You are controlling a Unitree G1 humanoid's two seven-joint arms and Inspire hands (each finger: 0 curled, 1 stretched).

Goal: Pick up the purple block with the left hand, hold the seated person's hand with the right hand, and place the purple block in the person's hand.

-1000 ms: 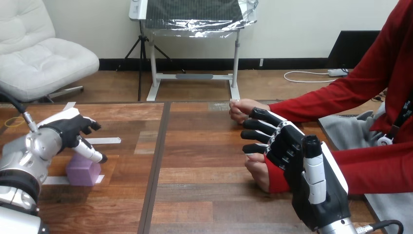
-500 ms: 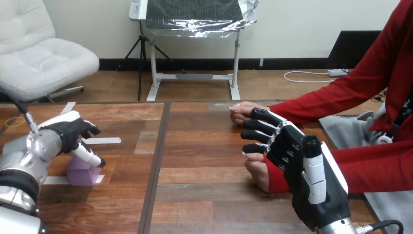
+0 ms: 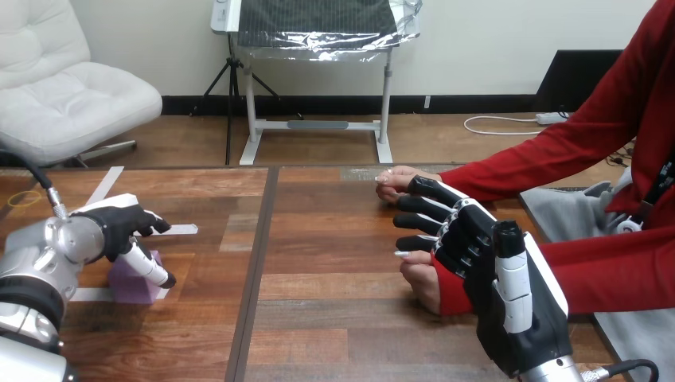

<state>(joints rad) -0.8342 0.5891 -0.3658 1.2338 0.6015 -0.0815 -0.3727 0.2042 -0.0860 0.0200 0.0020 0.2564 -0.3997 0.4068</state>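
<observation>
Two hands are set for separate jobs. The left hand [image 3: 119, 227] hangs low over the purple block [image 3: 127, 282], probably lining up a pick; whether it grips yet cannot be told. The right hand [image 3: 497, 274], open with straight fingers, stands high over the person's hand [image 3: 419, 280], apparently ready to hold it. The block, a small pale-purple cube, sits on the table [image 3: 318, 286] at its left side, half hidden.

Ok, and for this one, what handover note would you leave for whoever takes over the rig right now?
Left hand: down over the purple block; whether it grips it cannot be told.
Right hand: palm toward the camera, high above the person's nearer hand, a fist on the table; no hold yet.
Block: on the table at the left, not lifted.
Done: only the left hand is at its target.
Left: lift the block, hold the person's hand, place the block in it.
</observation>
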